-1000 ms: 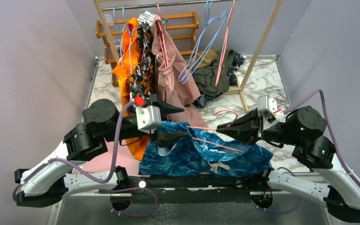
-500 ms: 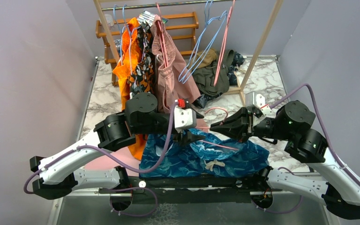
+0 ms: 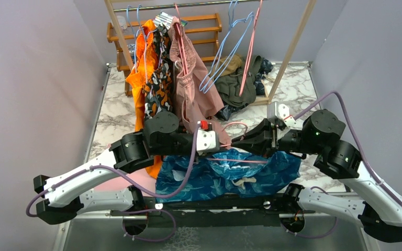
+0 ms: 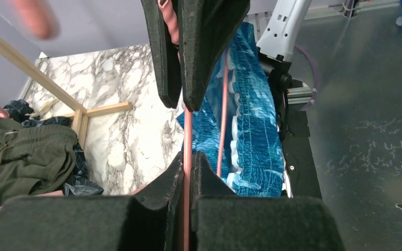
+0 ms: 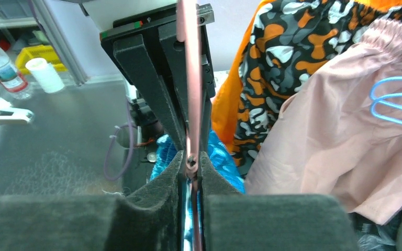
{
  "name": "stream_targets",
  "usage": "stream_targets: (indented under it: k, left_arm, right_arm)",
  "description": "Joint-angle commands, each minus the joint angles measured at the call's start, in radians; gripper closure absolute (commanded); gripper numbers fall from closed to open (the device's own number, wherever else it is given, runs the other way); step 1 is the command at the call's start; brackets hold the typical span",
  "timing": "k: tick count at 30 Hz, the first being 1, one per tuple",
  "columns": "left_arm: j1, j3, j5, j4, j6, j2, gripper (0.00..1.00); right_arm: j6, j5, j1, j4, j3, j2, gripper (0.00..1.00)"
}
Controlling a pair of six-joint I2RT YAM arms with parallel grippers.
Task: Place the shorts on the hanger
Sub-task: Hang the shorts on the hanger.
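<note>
The teal leaf-print shorts [image 3: 214, 180] lie crumpled at the table's near edge, white drawstring on top. Just above them hangs the thin pink hanger [image 3: 243, 161], between both grippers, its hook pointing toward the rack. My left gripper [image 3: 225, 148] reaches in from the left and is shut on a hanger rod [image 4: 187, 136]. My right gripper [image 3: 234, 142] faces it from the right, tip to tip, and is starting to open on the same hanger [image 5: 191, 78]. In the left wrist view the shorts [image 4: 251, 120] lie right below the rod. Blue fabric [image 5: 220, 162] shows under the right fingers.
On the rail behind hang orange-black patterned shorts [image 3: 154, 78], dusty-pink shorts [image 3: 193, 89] and light blue hangers [image 3: 225, 57]. An olive garment [image 3: 238, 83] lies heaped at the rack's foot. Slanted wooden rack posts [image 3: 290, 49] stand to the right.
My left arm has swung right to the hanger and its jaws have closed on the rod. The right gripper has carried the hanger slightly left.
</note>
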Motion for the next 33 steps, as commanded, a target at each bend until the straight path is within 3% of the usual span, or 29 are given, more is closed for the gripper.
stream_targets:
  k: [1, 4, 6, 16, 26, 33]
  left_arm:
    - [0.001, -0.044, -0.074, 0.105, -0.024, -0.080, 1.00]
    - [0.000, -0.058, -0.108, 0.114, -0.028, -0.119, 1.00]
    - [0.000, -0.061, -0.122, 0.113, -0.028, -0.145, 1.00]
    - [0.001, 0.047, -0.106, 0.067, -0.016, -0.212, 1.00]
    - [0.001, 0.094, -0.116, 0.034, -0.023, -0.242, 1.00]
    - [0.002, 0.133, -0.062, -0.002, -0.016, -0.207, 1.00]
  right_arm:
    - [-0.018, 0.025, 0.003, 0.005, 0.063, -0.008, 0.77]
    - [-0.033, 0.065, 0.003, -0.030, 0.078, -0.021, 0.55]
    - [-0.043, 0.099, 0.002, -0.050, 0.086, -0.037, 0.50]
    - [-0.127, 0.194, 0.003, -0.165, 0.223, -0.035, 0.49]
    - [-0.171, 0.307, 0.003, -0.254, 0.257, -0.058, 0.53]
    - [-0.133, 0.190, 0.003, -0.228, 0.350, -0.036, 0.48]
